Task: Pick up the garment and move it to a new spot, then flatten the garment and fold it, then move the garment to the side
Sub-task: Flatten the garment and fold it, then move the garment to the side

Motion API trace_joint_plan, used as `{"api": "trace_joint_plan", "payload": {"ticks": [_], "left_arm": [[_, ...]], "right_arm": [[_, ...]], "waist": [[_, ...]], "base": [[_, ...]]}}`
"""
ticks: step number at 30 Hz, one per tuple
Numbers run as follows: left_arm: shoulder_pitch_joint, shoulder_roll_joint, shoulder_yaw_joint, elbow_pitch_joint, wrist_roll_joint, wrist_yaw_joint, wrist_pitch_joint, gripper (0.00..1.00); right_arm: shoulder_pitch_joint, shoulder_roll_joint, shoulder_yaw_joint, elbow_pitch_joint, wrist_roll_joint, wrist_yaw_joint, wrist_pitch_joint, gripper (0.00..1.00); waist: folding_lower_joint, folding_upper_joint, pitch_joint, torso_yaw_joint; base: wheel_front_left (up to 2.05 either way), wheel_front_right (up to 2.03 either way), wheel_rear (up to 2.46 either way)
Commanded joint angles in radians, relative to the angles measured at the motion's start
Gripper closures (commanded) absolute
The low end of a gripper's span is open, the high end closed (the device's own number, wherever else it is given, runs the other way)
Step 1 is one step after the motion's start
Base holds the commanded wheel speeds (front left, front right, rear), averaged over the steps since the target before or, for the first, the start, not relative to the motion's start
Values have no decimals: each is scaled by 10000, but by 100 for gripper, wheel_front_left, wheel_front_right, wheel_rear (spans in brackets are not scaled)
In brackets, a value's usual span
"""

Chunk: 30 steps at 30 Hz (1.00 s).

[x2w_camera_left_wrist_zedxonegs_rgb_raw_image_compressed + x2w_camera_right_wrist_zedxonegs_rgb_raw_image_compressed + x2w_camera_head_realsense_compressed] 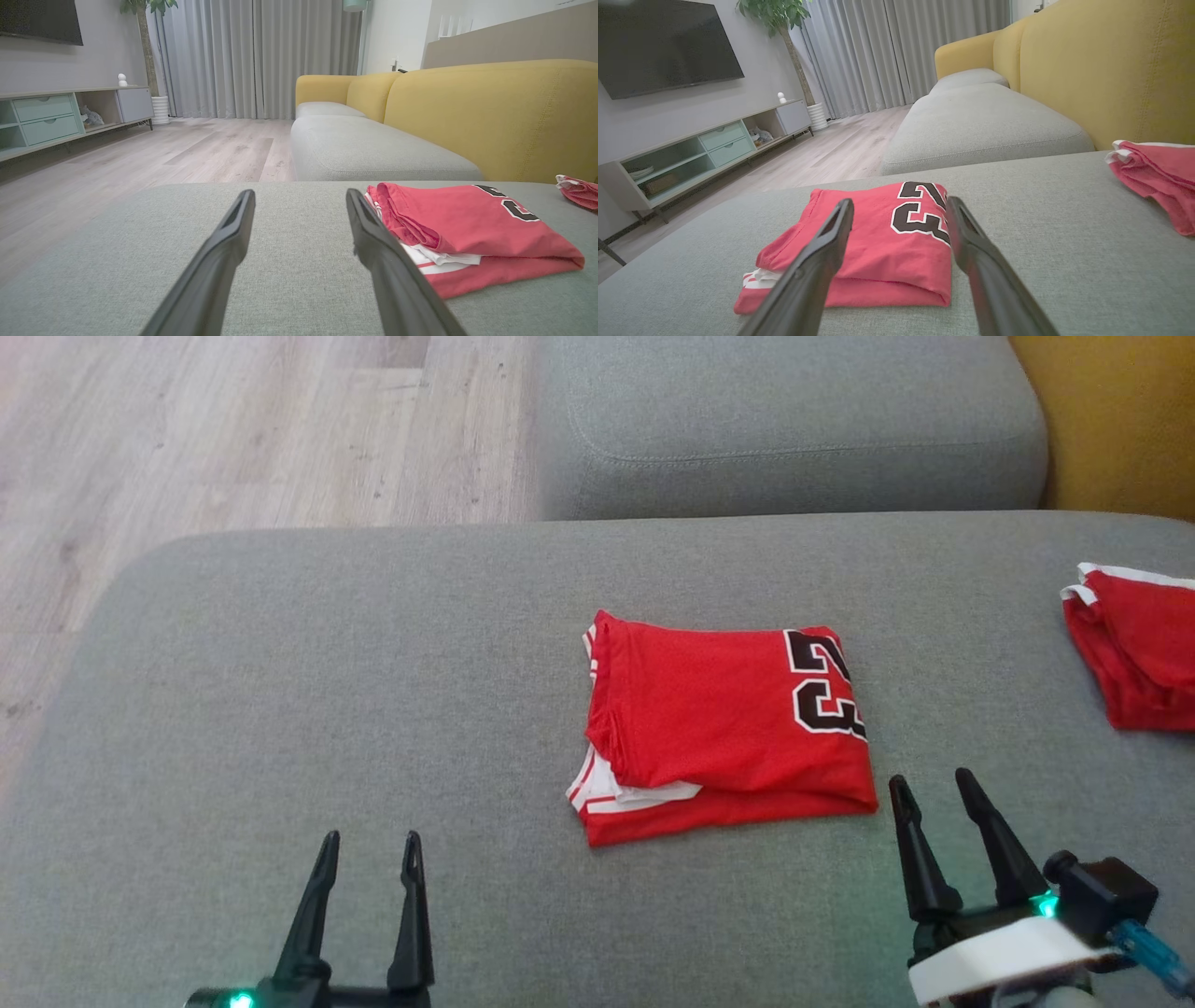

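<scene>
Folded jersey (719,719), eleven o'clock of my right gripper (930,779); it and my left gripper (371,840) gape empty; best pinch all layers.

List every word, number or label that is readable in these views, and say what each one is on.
"23": black digits edged in white on the folded red jersey, lying sideways in the head view and running up to the fold at its right edge.
Nothing else is readable; the second red garment shows white trim but no lettering.
</scene>
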Motion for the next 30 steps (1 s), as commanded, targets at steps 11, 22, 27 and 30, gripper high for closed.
{"api": "trace_joint_plan", "payload": {"ticks": [11, 22, 27, 30], "left_arm": [[-263, -83, 471, -255, 126, 27, -51, 0], [-242, -84, 451, -212, 127, 87, -51, 0], [-247, -85, 416, -194, 123, 89, -51, 0], [-250, -85, 383, -194, 115, 88, -51, 0]], "right_arm": [[-28, 116, -43, -321, -455, -7, -108, 0], [-16, 247, -87, -338, -783, -7, -108, 0], [12, 249, -130, -355, -841, -7, -108, 0], [37, 237, -168, -361, -872, -7, -108, 0]], "waist": [[0, 0, 4, -120], [0, 0, 70, -361], [0, 0, 102, -392], [0, 0, 143, -383]], "base": [[0, 0, 0], [0, 0, 0], [0, 0, 0], [0, 0, 0]]}}
